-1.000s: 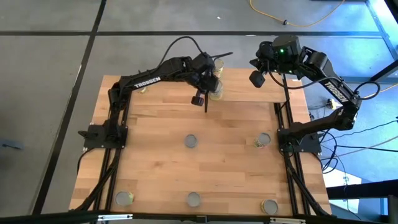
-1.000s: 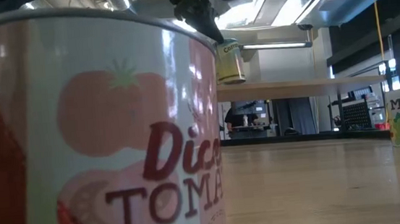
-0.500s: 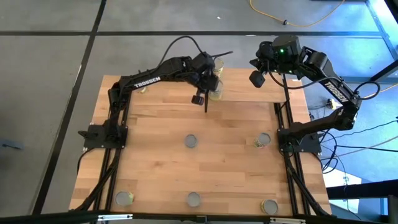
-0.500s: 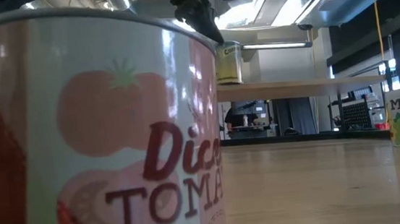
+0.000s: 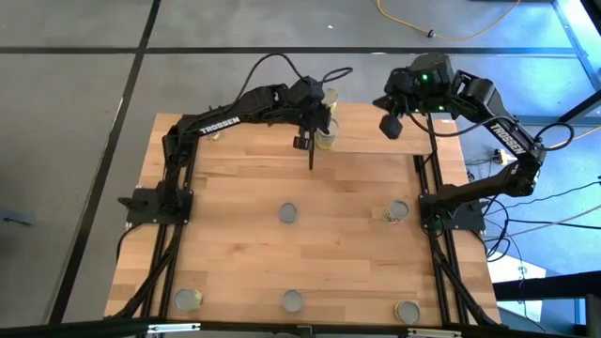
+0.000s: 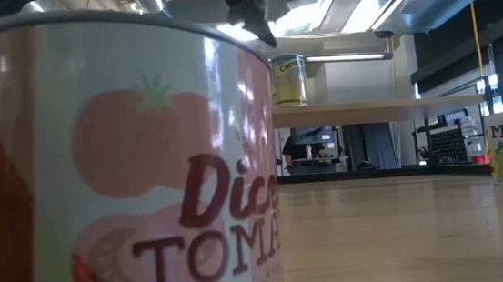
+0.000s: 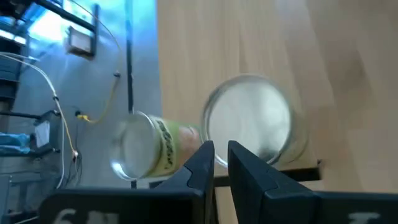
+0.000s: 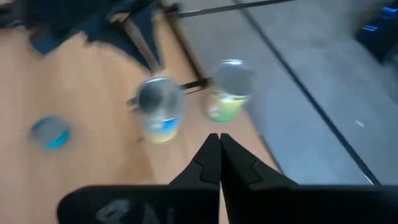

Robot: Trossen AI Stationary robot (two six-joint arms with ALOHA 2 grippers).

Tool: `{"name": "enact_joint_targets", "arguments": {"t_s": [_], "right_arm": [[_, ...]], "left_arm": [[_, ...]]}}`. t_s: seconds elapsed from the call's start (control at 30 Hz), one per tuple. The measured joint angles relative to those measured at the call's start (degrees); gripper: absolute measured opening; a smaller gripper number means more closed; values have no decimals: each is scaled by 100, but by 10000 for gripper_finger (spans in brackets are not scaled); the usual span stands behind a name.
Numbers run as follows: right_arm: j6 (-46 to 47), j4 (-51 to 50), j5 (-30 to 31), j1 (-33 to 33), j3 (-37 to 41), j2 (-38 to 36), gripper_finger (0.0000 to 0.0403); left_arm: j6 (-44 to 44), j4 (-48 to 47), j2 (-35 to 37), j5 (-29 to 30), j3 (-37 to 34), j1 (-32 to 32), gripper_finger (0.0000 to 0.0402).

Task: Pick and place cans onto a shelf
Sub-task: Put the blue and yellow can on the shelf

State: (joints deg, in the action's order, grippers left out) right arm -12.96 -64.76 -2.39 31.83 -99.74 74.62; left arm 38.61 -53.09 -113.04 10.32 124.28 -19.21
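Note:
A yellow-green labelled can (image 5: pixel 326 139) stands upright by its base on the raised light-wood shelf (image 5: pixel 371 136); it also shows in the low view (image 6: pixel 288 81) and, from above, in the left wrist view (image 7: pixel 249 119). A second can (image 5: pixel 329 97) stands at the shelf's far edge. My left gripper (image 5: pixel 308 141) hangs just above and beside the first can, its fingers (image 7: pixel 239 163) a narrow gap apart and holding nothing. My right gripper (image 5: pixel 392 122) is shut and empty, up over the shelf's right part.
Loose cans stand on the tabletop at the middle (image 5: pixel 288 214), right (image 5: pixel 398 210) and along the near edge (image 5: pixel 190 299), (image 5: pixel 292 300), (image 5: pixel 408 311). A red tomato can (image 6: pixel 116 162) fills the low view's left. Black shelf uprights (image 5: pixel 311 160) stand by the left gripper.
The can, which hung tilted under my left gripper just over the shelf, has come down and now stands upright on the shelf. My left gripper has let go of it and has risen a little above it.

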Motion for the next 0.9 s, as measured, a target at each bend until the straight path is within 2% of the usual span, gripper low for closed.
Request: {"name": "enact_joint_targets", "arguments": {"t_s": [0.23, 0.47, 0.73, 0.9], "right_arm": [[-641, -614, -1235, -23, 3, 294, 0], [-1133, -591, -2197, -62, 4, 970, 0], [-2035, -604, -2296, -648, 4, 1701, 0], [-2046, 8, -2061, -896, 4, 2130, 0]], "left_arm": [[-757, -778, 25, 12, 1091, 180, 10], [-1554, -1239, 658, 546, 967, 230, 1], [-2359, -2092, 1302, 763, 967, 235, 1], [-2503, -2584, 1549, 1011, 967, 241, 0]]}}
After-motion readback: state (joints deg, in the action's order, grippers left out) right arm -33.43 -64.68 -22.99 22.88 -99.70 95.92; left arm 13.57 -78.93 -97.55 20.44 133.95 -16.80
